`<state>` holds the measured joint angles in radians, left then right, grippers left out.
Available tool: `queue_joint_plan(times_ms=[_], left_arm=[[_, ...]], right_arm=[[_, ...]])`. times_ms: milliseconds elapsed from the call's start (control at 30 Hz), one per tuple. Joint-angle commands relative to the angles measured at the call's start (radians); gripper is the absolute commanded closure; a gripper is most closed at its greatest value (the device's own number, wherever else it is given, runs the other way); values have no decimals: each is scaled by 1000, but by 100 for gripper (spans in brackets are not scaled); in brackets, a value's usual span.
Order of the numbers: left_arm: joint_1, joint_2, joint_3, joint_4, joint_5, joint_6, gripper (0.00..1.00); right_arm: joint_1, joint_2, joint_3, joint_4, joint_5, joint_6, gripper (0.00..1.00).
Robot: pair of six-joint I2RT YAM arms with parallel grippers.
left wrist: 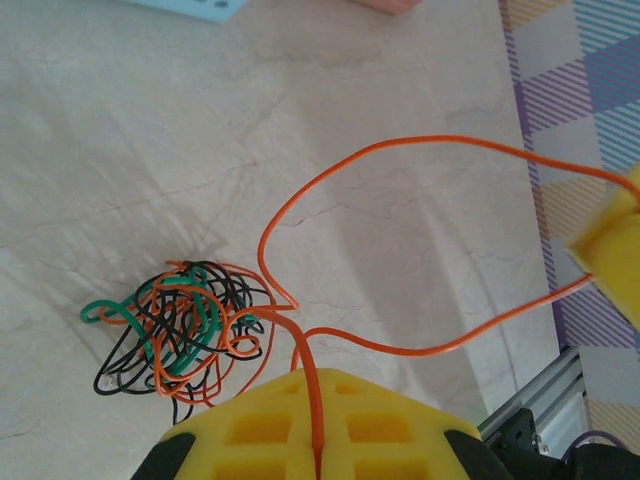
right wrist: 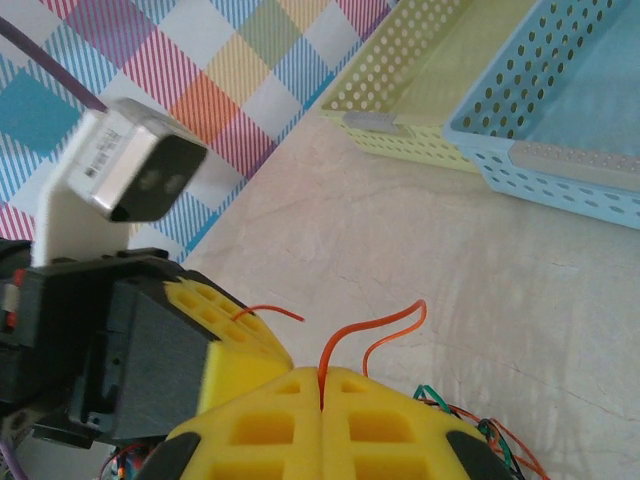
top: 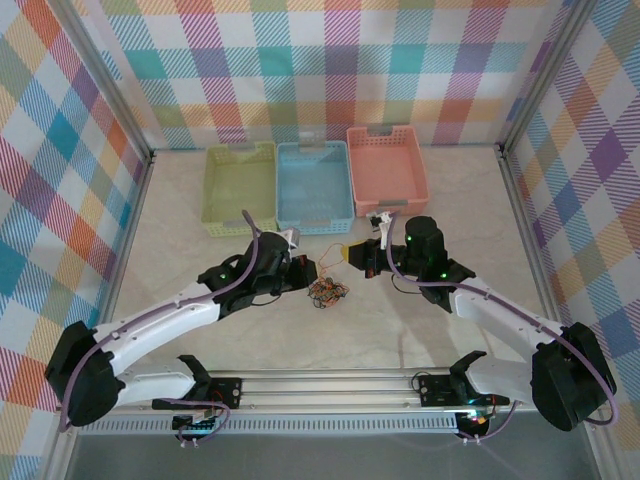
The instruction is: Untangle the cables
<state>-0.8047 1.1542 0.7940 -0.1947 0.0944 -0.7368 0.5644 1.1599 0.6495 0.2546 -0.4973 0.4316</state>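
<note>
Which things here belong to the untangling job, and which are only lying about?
Job: cable tangle; orange cable, pinched by the left gripper and the right gripper.
Lying about: green basket; blue basket; pink basket.

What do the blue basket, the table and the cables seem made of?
Blue basket: probably moulded plastic, matt, with even rows of holes in thin walls.
Table: pale stone-look top with faint veins and a slight sheen; marble or printed laminate, cannot tell.
Cables: thin wire in smooth coloured plastic insulation, holding springy loops.
</note>
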Motion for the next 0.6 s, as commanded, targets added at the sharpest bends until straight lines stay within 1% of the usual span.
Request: queue_joint_plan(times_ms=[0, 33, 67, 133, 200, 367, 467, 533, 567], left_arm=[[-10, -85, 38, -58, -36, 103, 100], [-11, -106, 58, -74, -41, 134, 100], [-11, -117, 87, -126, -46, 164, 100], [-10, -130, 162, -217, -58, 227, 100], [-10, -137, 227, -301, -80, 266, 100], [-10, -131, 345, -400, -76, 325, 100], [-10, -109, 403, -441, -59, 354, 100], [-11, -92, 436, -462, -48, 371, 100], [-11, -88, 449, -468, -41, 380, 100]], right_arm=[[-3, -31, -12, 27, 2, -28, 85], [-3, -38, -13, 28, 7, -32, 69], [-3, -42, -15, 29, 12, -37, 59], [-3, -59, -27, 47, 18, -55, 47], [-3, -83, -40, 66, 25, -69, 40], [-3, -177, -72, 129, -34, -141, 34], [2, -222, -95, 200, -83, -212, 28], [12, -236, -97, 233, -138, -290, 23], [18, -240, -93, 232, -158, -333, 22]])
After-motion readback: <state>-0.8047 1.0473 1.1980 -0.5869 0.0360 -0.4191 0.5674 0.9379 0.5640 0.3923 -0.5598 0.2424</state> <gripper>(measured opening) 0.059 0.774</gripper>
